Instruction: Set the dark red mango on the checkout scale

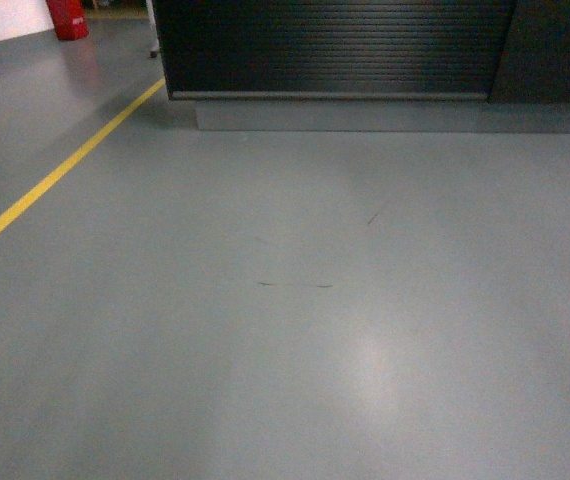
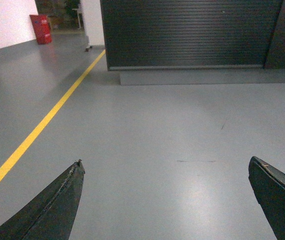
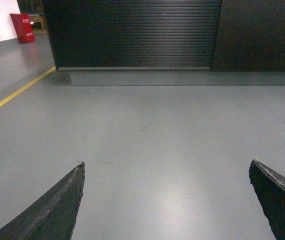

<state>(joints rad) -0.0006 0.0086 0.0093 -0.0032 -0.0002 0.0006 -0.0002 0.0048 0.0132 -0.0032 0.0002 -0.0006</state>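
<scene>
- My left end effector is spread wide apart, holding nothing, above the grey floor.
- My right end effector is likewise apart and empty.
- Ahead stands the checkout table's ribbed black front; a yellow line runs leftward.
- I cannot see the mango or scale.

Grey glossy floor is filling most of the view, catching a soft light glare and a few dark scuff marks; yellow floor line is running diagonally at left; red box-like object is standing by a white wall far left
</scene>
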